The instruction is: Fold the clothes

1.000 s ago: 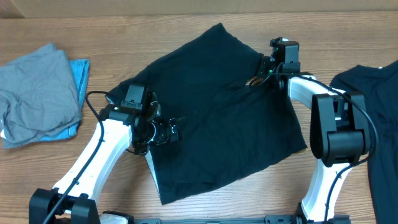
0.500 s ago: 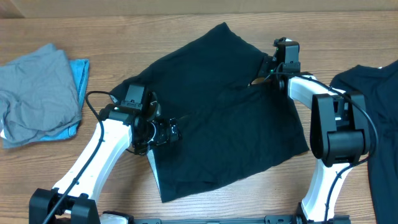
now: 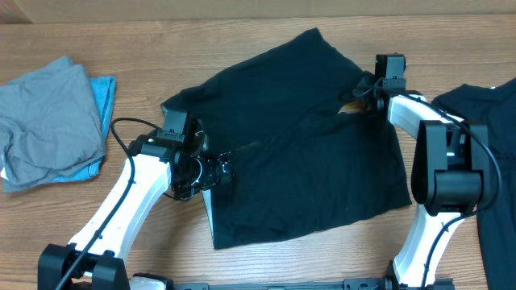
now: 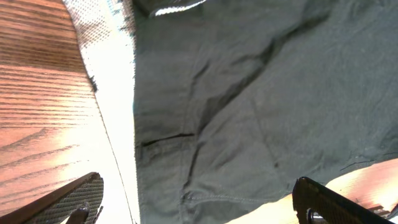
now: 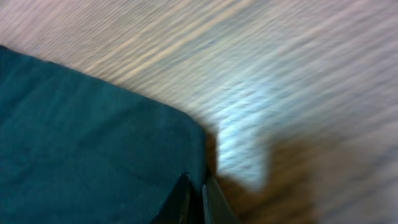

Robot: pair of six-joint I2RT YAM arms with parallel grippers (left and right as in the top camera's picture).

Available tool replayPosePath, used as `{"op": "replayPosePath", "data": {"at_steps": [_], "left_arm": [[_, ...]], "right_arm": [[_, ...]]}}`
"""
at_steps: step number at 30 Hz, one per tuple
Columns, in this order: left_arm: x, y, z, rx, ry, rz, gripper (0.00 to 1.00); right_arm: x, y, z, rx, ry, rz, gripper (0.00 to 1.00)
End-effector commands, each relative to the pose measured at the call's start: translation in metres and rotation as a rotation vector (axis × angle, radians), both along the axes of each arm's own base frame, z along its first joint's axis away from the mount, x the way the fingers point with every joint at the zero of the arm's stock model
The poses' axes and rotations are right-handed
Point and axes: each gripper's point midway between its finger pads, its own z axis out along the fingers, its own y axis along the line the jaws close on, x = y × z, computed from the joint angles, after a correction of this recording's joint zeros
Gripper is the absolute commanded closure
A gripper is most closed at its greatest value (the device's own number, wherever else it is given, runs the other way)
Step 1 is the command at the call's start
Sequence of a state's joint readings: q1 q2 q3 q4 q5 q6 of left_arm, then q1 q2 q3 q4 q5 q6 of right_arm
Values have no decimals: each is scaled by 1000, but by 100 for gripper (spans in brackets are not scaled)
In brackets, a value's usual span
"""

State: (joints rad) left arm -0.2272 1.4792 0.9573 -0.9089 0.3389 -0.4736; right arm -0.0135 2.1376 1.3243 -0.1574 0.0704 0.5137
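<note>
At the middle of the wooden table (image 3: 201, 40) lies a wide black garment (image 3: 306, 161), spread nearly flat with soft creases and a pale strip showing along its left edge. The right gripper (image 3: 359, 98) is pinched tight on its upper right edge. The left gripper (image 3: 216, 171) hangs over the left edge, jaws spread wide, holding nothing. At far left a crumpled grey piece (image 3: 44, 121) lies on a light-blue piece (image 3: 102, 97). A second black garment (image 3: 484, 113) lies at the right.

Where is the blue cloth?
In the overhead view, the light-blue cloth lies at the far left of the table, peeking out from under the grey garment, well apart from the black pants.
</note>
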Motion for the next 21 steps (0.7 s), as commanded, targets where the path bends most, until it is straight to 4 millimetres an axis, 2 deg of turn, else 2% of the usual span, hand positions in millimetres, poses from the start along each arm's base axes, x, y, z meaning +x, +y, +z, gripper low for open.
{"op": "replayPosePath", "data": {"at_steps": [1, 4, 8, 17, 18, 19, 21], "left_arm": [[6, 1, 4, 4, -17, 17, 0], [6, 1, 4, 4, -17, 18, 0], [6, 1, 4, 4, -17, 17, 0], [6, 1, 4, 4, -17, 17, 0], [6, 1, 4, 4, -17, 17, 0], [6, 1, 4, 4, -17, 17, 0], [6, 1, 4, 4, -17, 17, 0]], "right_arm": [[-12, -43, 19, -122, 10, -177, 96], [-22, -53, 29, -150, 29, -241, 96], [-31, -58, 31, -166, 52, -281, 96], [-35, -59, 43, -172, 48, -284, 96], [-34, -58, 44, -174, 46, -267, 87], [-31, -55, 46, -177, 42, -229, 62], [-25, -48, 51, -178, 25, -158, 20]]}}
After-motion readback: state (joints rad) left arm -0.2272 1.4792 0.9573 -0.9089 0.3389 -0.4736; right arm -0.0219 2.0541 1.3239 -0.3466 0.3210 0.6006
